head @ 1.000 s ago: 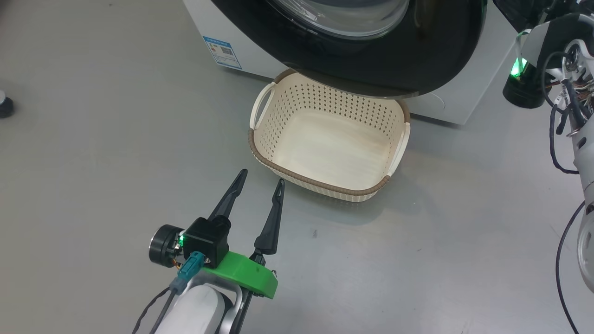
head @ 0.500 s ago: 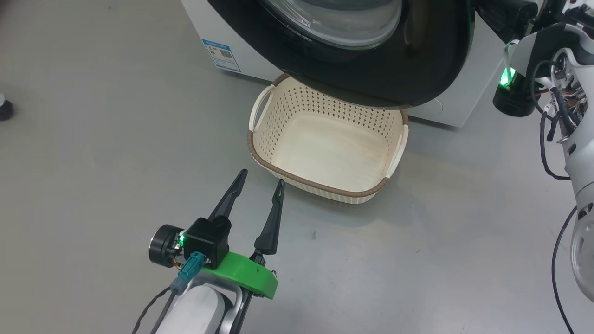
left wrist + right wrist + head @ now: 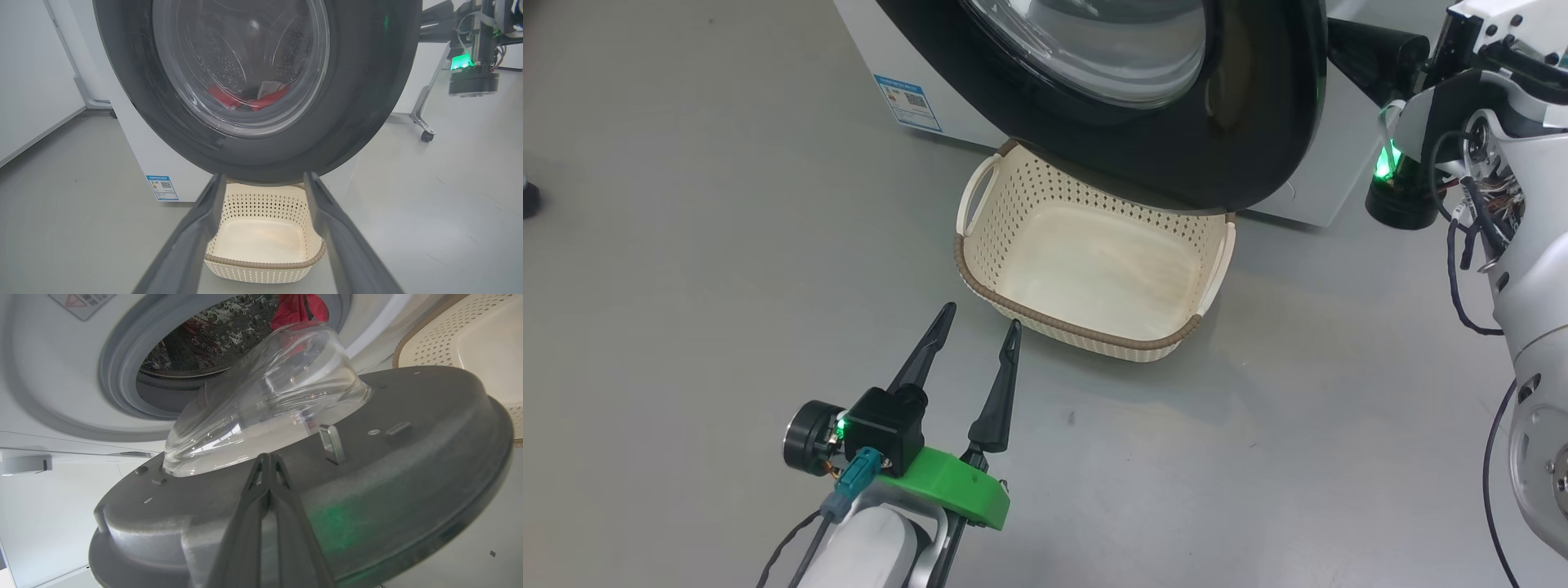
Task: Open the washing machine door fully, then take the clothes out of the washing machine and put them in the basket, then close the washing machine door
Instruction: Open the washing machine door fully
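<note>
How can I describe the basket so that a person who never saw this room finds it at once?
Look for the big white washing machine with its round black-rimmed door swung open. On the grey floor right in front of it, partly under that door, stands the basket. It is cream perforated plastic, empty, with a brown woven-look rim and loop handles.

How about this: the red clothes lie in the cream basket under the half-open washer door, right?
No. The basket is empty; the clothes lie inside the washing machine, seen through the door glass in the left wrist view. The basket does sit under the half-open door.
</note>
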Controlling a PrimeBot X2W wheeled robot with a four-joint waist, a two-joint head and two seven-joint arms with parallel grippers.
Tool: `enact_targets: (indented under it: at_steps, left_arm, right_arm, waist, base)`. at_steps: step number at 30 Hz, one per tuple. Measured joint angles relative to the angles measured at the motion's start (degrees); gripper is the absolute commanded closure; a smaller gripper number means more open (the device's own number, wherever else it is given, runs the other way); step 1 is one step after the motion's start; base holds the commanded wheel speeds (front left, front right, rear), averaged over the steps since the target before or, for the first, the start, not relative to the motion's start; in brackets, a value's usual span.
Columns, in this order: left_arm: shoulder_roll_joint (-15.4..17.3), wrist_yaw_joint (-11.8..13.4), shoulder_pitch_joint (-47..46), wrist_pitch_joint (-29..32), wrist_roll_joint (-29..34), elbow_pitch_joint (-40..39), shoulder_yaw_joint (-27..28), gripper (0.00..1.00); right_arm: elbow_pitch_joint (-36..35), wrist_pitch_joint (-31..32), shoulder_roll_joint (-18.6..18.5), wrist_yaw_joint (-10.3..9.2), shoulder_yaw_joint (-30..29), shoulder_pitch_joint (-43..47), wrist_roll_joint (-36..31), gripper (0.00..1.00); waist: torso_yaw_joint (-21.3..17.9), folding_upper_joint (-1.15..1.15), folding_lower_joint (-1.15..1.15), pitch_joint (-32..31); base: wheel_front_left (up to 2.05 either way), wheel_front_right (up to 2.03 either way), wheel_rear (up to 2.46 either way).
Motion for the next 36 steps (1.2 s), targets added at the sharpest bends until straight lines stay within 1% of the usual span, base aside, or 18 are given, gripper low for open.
enact_targets:
  at_steps: [9,15,19,21,23,25,28,29,32,36]
  left_arm:
    - [0.0,0.0,0.0,0.0,0.5,0.0,0.2,0.0]
    - [0.0,0.0,0.0,0.0,0.5,0.0,0.3,0.0]
    - [0.0,0.0,0.1,0.0,0.5,0.1,0.3,0.0]
    - [0.0,0.0,0.1,0.0,0.5,0.2,0.3,0.0]
    - [0.0,0.0,0.1,0.0,0.5,0.4,0.4,0.0]
    - [0.0,0.0,0.4,0.0,0.6,0.6,0.6,0.0]
    - [0.0,0.0,1.0,0.0,1.1,0.6,1.0,0.0]
    - [0.0,0.0,1.3,0.0,1.1,0.7,1.2,0.0]
    - [0.0,0.0,1.8,0.0,1.3,0.8,2.3,0.0]
    - [0.1,0.0,2.2,0.0,1.7,1.0,2.8,0.0]
  right_arm:
    - [-0.1,2.0,0.6,0.11,1.4,1.3,-0.4,1.0]
    - [-0.4,2.1,1.0,0.7,1.4,2.0,-0.6,1.0]
    - [-1.2,0.6,0.8,2.14,0.9,2.3,-0.7,1.0]
    - [-1.6,-0.1,0.3,3.22,0.9,2.8,-1.1,1.0]
    - [-1.7,-0.3,-0.2,3.77,0.8,3.8,-1.2,1.0]
    - [-2.2,-1.2,-0.3,4.94,1.0,4.9,-1.8,1.0]
    - [-3.8,-3.1,-0.9,7.65,2.0,5.9,-3.7,1.0]
    - [-4.6,-3.9,-1.2,8.89,2.6,6.1,-4.5,1.0]
    - [-6.9,-6.3,-2.0,11.88,5.5,7.0,-8.4,1.0]
    - [-9.7,-8.5,-2.4,12.49,9.3,9.8,-13.1,1.0]
  waist:
    - [-0.5,0.0,0.0,-0.4]
    - [-0.7,0.0,0.0,-0.6]
    - [-0.8,0.0,0.0,-0.7]
    - [-0.8,0.0,0.0,-1.0]
    - [-0.9,0.0,0.0,-1.4]
    - [-0.9,0.0,0.0,-1.8]
    - [-1.1,0.0,0.0,-2.5]
    - [-1.3,0.0,0.0,-2.7]
    - [-1.9,0.0,0.0,-3.1]
    - [-3.0,0.0,0.0,-3.8]
  base:
    - [0.0,0.0,0.0]
    - [0.0,0.0,0.0]
    - [0.0,0.0,0.0]
    - [0.0,0.0,0.0]
    - [0.0,0.0,0.0]
    - [0.0,0.0,0.0]
    - [0.0,0.0,0.0]
    - [0.0,0.0,0.0]
    - [0.0,0.0,0.0]
    - [0.0,0.0,0.0]
